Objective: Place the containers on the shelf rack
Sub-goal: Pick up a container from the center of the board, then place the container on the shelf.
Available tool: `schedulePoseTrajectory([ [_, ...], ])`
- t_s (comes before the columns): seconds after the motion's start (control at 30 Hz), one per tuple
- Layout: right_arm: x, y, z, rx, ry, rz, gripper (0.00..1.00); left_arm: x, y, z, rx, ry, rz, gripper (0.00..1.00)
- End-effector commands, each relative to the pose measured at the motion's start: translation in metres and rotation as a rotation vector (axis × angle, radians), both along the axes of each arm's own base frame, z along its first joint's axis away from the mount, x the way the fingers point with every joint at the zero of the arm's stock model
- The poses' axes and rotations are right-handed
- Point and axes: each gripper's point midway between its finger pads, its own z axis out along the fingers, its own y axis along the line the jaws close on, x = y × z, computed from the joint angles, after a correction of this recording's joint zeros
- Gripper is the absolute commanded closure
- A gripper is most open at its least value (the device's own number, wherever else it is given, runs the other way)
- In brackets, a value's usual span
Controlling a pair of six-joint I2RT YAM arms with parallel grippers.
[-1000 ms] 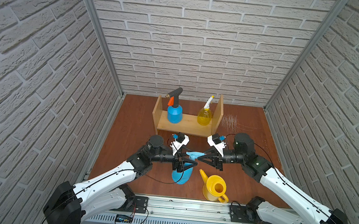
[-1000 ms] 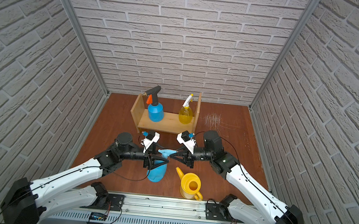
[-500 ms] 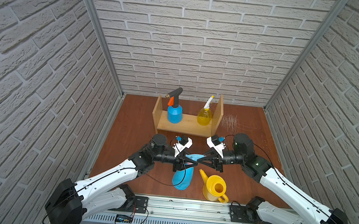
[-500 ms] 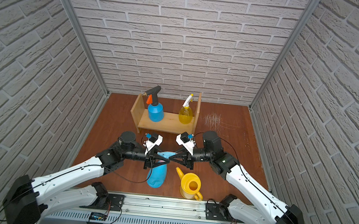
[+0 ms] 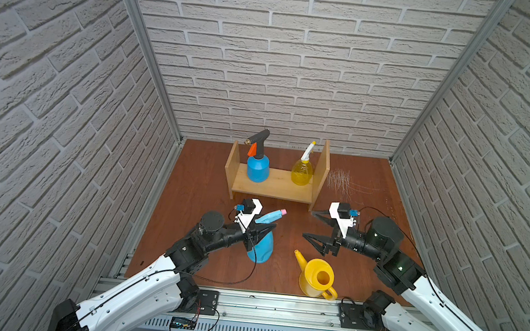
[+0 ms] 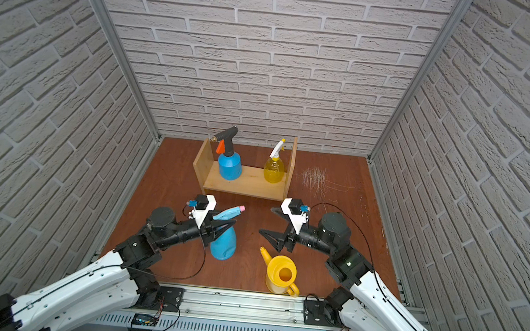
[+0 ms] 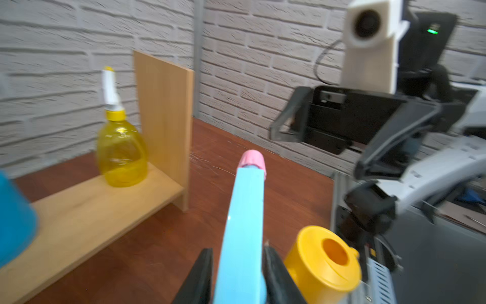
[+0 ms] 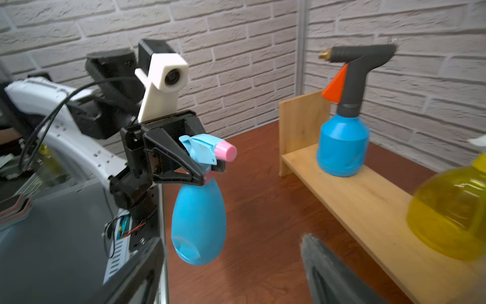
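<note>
My left gripper is shut on the neck of the slim light-blue spray bottle with the pink tip, which hangs just above the table. In the left wrist view the bottle sits between both black fingers. My right gripper stands wide open to the bottle's right, holding nothing. The yellow watering can stands near the front edge, below the right gripper. On the shelf rack stand the blue pressure sprayer at the left and the yellow spray bottle at the right.
Brick walls close the left, back and right sides. A metal rail runs along the front edge. The rack's board shows bare wood between the two bottles. Pale scratches mark the table right of the rack.
My left gripper shut on the light-blue bottle's neck. My right gripper let go of it, opened wide and drew back to the right.
</note>
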Motion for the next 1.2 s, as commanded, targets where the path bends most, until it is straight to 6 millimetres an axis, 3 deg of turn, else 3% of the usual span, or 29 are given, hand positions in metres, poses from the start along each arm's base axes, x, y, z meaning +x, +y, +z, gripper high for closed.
schedulePoseTrajectory([
  [0.0, 0.032, -0.032, 0.008, 0.09, -0.029, -0.281, 0.07, 0.042, 0.054, 0.03, -0.069, -0.161, 0.38, 1.0],
  [0.13, 0.036, -0.041, 0.004, 0.113, -0.025, -0.34, 0.06, 0.066, 0.074, 0.051, -0.087, -0.247, 0.521, 1.0],
  [0.23, 0.038, -0.042, 0.004, 0.11, -0.023, -0.349, 0.06, 0.089, 0.082, 0.055, -0.07, -0.261, 0.564, 1.0],
  [0.77, 0.038, -0.045, 0.004, 0.114, -0.023, -0.359, 0.06, 0.178, 0.094, 0.044, -0.003, -0.273, 0.663, 1.0],
  [1.17, 0.036, -0.045, 0.006, 0.12, -0.027, -0.356, 0.05, 0.216, 0.104, 0.03, -0.009, -0.271, 0.769, 1.0],
])
